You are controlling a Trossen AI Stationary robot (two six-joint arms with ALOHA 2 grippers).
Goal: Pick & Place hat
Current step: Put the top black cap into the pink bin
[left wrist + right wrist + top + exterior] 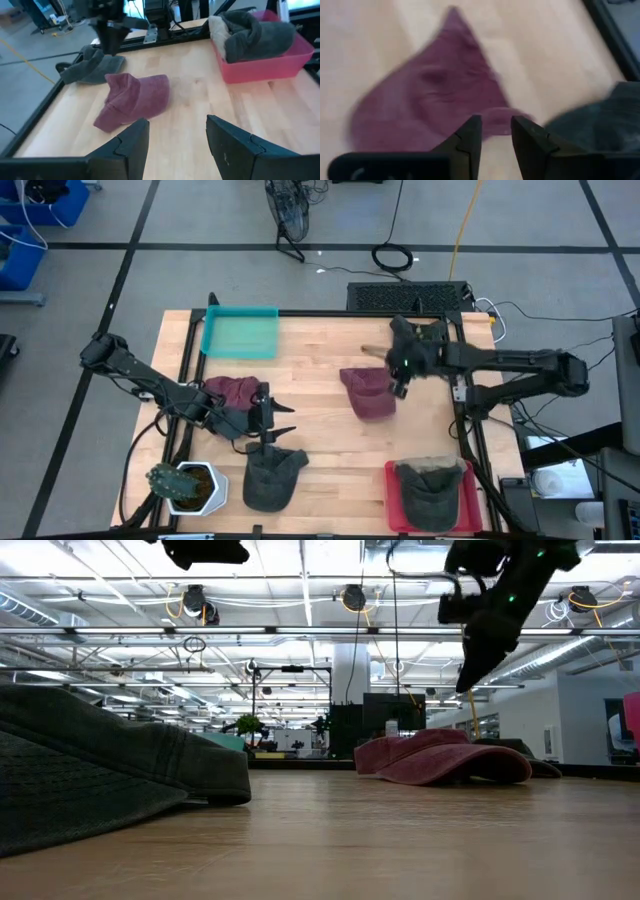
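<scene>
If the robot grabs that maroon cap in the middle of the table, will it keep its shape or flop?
The maroon cap looks like soft cloth with a creased, sagging crown, so it would probably droop. Its brim may stay stiffer. It lies flat, so rolling seems unlikely.

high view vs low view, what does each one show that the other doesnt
Only the high view shows the whole teal tray, the red bin holding a dark hat, the potted plant, and the left pincer open above a dark green hat. Only the low view shows the room behind the table: ceiling lights and trusses. Both show the maroon hat mid-table with the right pincer just above it.
</scene>
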